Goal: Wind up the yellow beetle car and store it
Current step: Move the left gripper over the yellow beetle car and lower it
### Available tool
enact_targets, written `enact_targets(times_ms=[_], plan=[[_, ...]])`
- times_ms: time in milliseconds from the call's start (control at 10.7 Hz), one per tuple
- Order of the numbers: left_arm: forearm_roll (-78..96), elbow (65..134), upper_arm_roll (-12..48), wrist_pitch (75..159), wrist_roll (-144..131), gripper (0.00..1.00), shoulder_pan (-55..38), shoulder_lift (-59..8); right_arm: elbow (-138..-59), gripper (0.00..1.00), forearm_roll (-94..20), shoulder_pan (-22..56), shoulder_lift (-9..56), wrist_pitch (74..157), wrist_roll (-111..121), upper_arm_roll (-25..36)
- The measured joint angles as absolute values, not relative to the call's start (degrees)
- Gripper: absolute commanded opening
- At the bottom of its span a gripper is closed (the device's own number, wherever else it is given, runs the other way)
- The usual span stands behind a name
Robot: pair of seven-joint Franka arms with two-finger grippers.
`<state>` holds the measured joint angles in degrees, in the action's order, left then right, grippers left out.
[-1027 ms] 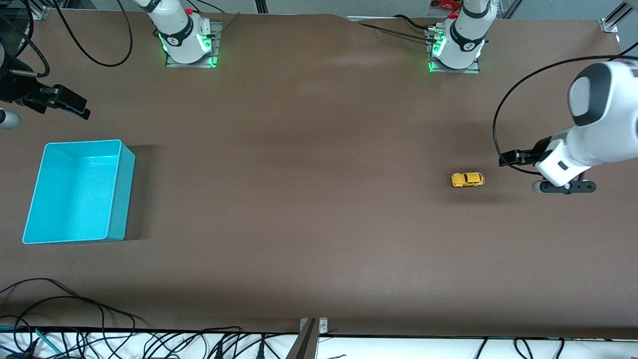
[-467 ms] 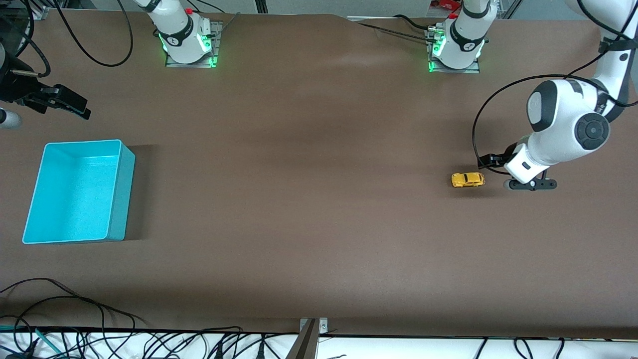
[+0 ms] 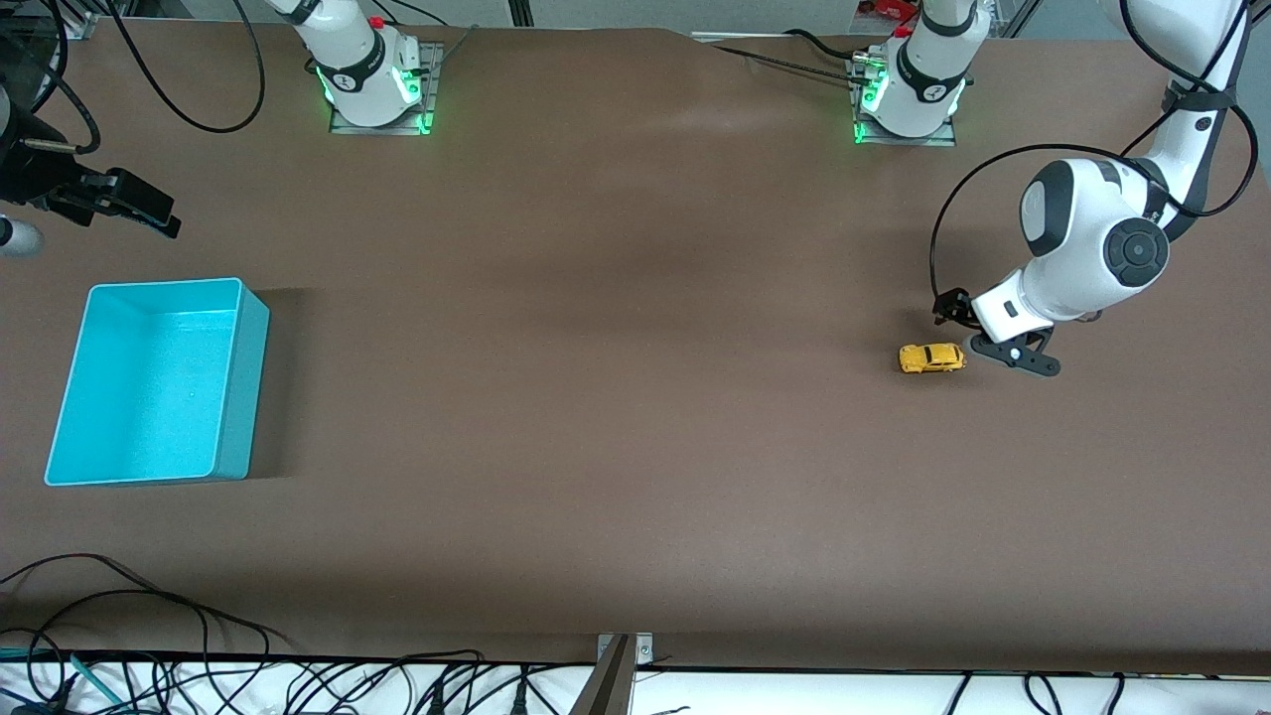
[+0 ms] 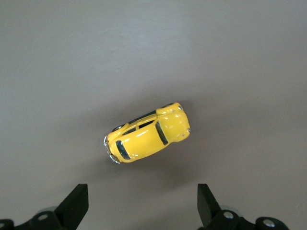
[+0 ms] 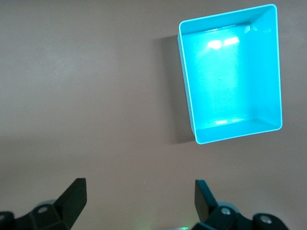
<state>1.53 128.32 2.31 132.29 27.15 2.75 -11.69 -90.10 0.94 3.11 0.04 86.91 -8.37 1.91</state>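
Observation:
The yellow beetle car (image 3: 931, 357) stands on its wheels on the brown table, toward the left arm's end. In the left wrist view the yellow beetle car (image 4: 147, 134) lies just ahead of the fingertips, not between them. My left gripper (image 3: 983, 336) hangs open close beside the car, over the table on the side of the left arm's end, and the left gripper (image 4: 141, 201) holds nothing. The turquoise bin (image 3: 253, 397) sits empty at the right arm's end. My right gripper (image 3: 12, 236) waits open above the table beside the bin, and the right gripper (image 5: 139, 196) is empty.
In the right wrist view the turquoise bin (image 5: 230, 81) shows a bare floor. The two arms reach in from opposite ends of the table. Cables (image 3: 149, 636) lie along the edge nearest the front camera.
The left arm has swung in from the table's end toward the car, bringing its open gripper close beside it. The car, the bin and the right arm have not moved.

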Motion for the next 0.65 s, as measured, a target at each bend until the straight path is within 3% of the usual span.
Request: enact_targets(times_ms=[654], plan=[[1.5, 129.8, 2.4, 140.9, 76.8, 1.0, 2.7, -15.4, -90.1, 1.0, 0.9, 3.1, 0.0, 86.9, -8.4, 1.9]])
